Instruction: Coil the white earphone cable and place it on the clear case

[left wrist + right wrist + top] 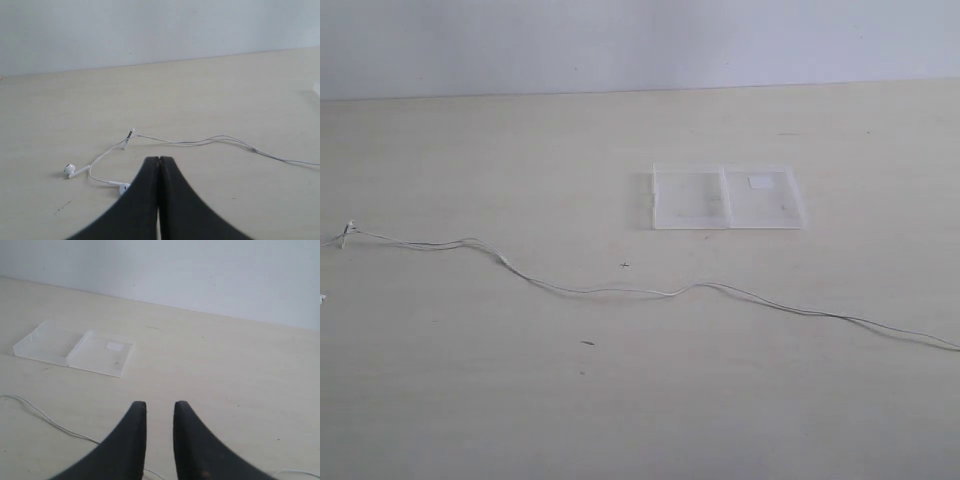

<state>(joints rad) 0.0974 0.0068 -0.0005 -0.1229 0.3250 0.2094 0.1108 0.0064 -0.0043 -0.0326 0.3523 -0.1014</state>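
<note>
Coiling not begun: white earphone cable [620, 291] lies stretched across the bench [770, 400], near the clear case [726, 197] but apart from it. Left jaws clenched empty, right jaws slightly parted, empty; next move likely calls for a fine pinch on the thin wire. Case's white label [760, 182] unreadable.

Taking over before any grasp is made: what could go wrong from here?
1. The white earphone cable lies thin, flat and fully stretched on the table; a tool could easily miss it.
2. The left tool is shut near the earbuds; it must open first.
3. Dragging the cable might nudge the clear case.
</note>
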